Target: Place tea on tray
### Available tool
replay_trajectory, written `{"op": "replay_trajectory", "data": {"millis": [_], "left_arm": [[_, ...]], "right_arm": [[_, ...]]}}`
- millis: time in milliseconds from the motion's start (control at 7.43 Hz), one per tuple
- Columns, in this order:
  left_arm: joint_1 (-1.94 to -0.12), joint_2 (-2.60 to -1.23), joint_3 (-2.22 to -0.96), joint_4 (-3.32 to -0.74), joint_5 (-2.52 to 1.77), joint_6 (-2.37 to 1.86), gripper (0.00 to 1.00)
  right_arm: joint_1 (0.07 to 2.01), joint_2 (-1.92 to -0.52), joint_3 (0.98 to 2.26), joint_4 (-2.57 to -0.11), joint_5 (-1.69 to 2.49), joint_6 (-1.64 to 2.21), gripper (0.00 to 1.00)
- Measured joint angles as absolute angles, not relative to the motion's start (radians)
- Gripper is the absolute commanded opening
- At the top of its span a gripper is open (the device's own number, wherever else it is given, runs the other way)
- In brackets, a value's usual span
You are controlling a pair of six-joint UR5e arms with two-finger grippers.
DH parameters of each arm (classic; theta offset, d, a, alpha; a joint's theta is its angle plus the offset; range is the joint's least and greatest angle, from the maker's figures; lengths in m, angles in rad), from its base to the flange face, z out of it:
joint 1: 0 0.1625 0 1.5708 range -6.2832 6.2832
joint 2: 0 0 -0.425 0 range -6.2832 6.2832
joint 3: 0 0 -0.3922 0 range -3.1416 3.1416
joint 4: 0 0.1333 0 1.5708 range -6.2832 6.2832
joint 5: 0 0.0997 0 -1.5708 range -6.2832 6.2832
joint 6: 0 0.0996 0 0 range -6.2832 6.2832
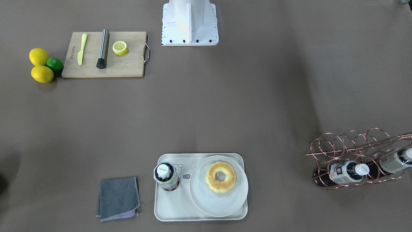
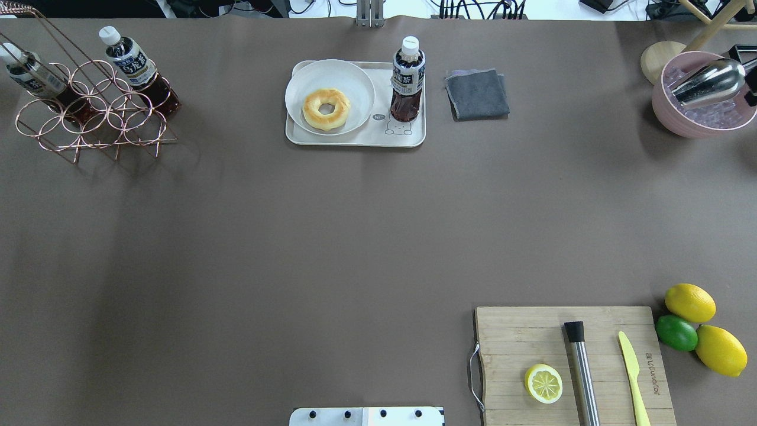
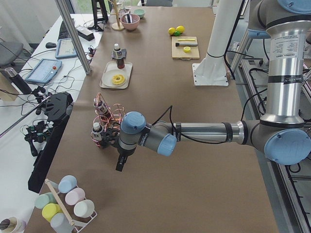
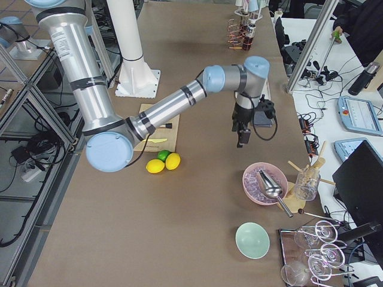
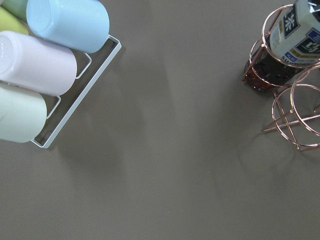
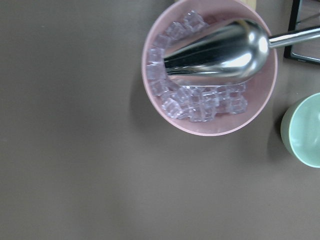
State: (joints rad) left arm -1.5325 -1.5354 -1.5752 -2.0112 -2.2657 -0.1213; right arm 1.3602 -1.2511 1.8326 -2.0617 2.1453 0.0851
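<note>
Since neither gripper shows up in its own wrist view or in the overhead and front views, I cannot tell from the side cameras whether either is spread or pressed together. Nothing is seen in either one.

The left gripper [image 3: 119,164] hangs over bare surface [image 2: 295,236], between the pastel cups [image 5: 40,65] and the copper wire rack [image 2: 97,112]. The rack holds two more bottles [image 2: 133,65] of the same kind. The right gripper [image 4: 242,136] hangs at the far end, near the pink bowl [image 6: 215,131] of ice with its steel scoop [image 6: 215,52]. A green bowl [image 6: 302,130] sits just beside that.

The tea [image 2: 407,83] stands upright on the tray [image 2: 355,139], at the end with the bear drawing, cap on. It is well apart from both grippers. The plate [image 2: 355,83] with the doughnut [image 2: 313,112] fills the rest of the tray, close beside the bottle.

Judgement: the placing looks done and the bottle looks released and stable. What is left is likely only parking the arms. That calls for keeping the left one clear of the rack and cups, and the right one clear of the ice bowl.

Nothing blocks the tray itself. The grey cloth [image 2: 476,93] lies just off the tray's end nearest the bottle. The cutting board [image 2: 520,337], carrying a half lemon [image 2: 543,383], a steel muddler [image 2: 582,373] and a yellow knife [image 2: 633,373], lies well apart by the robot's base. Two lemons [image 2: 689,303] and a lime [image 2: 676,332] sit beside it. The main risk is a tall, narrow bottle tipping if the tray is bumped.
</note>
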Motion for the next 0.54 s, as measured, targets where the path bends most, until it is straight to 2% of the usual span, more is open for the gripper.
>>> {"op": "replay_trajectory", "data": {"millis": [269, 538], "left_arm": [[-1.531, -1.549, -1.571, -2.008, -2.265, -0.121, 0.98], [-1.531, -1.557, -1.568, -2.007, -2.265, -0.121, 0.98]], "right_arm": [[1.498, -1.399, 1.653, -1.757, 2.261, -0.053, 1.00], [1.571, -1.423, 1.498, -1.598, 2.288, -0.087, 1.00]]}}
